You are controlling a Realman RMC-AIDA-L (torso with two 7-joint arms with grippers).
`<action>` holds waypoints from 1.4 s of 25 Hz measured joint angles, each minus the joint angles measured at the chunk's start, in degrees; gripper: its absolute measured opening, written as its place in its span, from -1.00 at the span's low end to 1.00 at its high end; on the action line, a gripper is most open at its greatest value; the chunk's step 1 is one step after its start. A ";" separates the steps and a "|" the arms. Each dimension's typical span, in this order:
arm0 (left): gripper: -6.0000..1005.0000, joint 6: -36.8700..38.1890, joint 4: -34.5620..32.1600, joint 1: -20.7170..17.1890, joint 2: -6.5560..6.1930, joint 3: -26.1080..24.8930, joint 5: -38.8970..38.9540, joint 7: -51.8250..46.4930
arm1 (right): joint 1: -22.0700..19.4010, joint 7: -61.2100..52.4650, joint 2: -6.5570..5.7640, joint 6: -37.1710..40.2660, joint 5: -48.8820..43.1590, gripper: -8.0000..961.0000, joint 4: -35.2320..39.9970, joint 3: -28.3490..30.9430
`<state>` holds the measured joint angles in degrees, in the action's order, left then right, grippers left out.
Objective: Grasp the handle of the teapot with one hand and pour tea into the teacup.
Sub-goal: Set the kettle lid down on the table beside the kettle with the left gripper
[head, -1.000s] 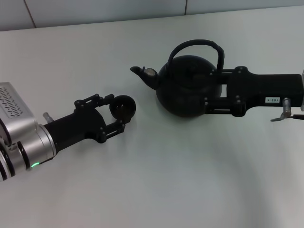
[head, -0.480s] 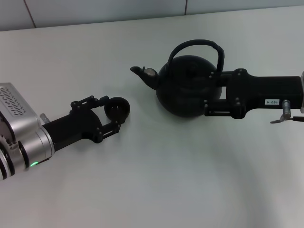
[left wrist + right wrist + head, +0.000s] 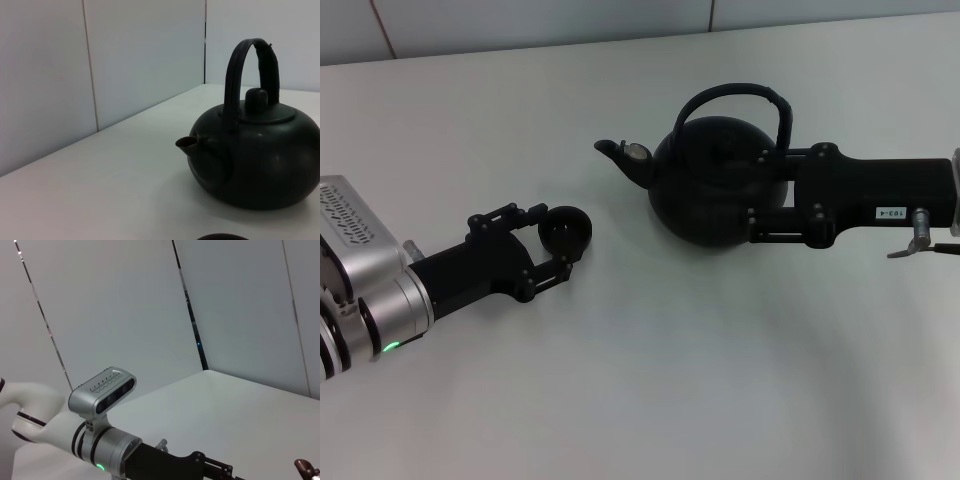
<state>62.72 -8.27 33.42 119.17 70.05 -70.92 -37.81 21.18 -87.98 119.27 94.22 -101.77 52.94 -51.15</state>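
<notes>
The matte-black teapot (image 3: 705, 195) stands on the white table, its spout (image 3: 618, 154) pointing left and its arched handle (image 3: 732, 95) upright. My right gripper (image 3: 760, 195) reaches in from the right, open, and its fingers straddle the pot's right side below the handle; the tips blend into the black pot. My left gripper (image 3: 560, 240) holds the tiny black teacup (image 3: 566, 230), left of the spout and a little nearer me. The left wrist view shows the teapot (image 3: 255, 160), its handle (image 3: 250, 65) and the cup's rim (image 3: 222, 237).
The white table (image 3: 650, 390) runs back to a tiled wall (image 3: 520, 20). The right wrist view shows my left arm (image 3: 102, 440) low over the table.
My left gripper drew the teacup a little left and toward me, away from the spout. My right gripper stayed still at the pot. The teapot has not moved.
</notes>
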 joint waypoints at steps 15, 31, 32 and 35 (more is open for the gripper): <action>0.32 -0.66 -0.20 0.15 0.00 0.09 -0.18 -1.20 | 0.15 0.00 -0.10 -0.13 0.00 0.32 -0.21 0.34; 0.32 -0.67 -0.64 0.33 0.00 1.48 -0.18 -2.74 | 0.17 0.00 -0.17 -0.36 0.00 0.33 -0.06 0.36; 0.32 -0.67 -0.65 0.33 0.00 1.52 -0.18 -2.79 | 0.17 0.00 -0.17 -0.36 0.00 0.33 -0.06 0.36; 0.44 -0.66 -0.66 0.33 0.00 1.80 -0.18 -2.82 | 0.17 0.00 -0.18 -0.36 0.00 0.33 -0.02 0.39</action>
<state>62.05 -8.92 33.75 119.17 71.85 -71.10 -40.63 21.36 -87.98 119.09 93.86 -101.77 52.92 -50.76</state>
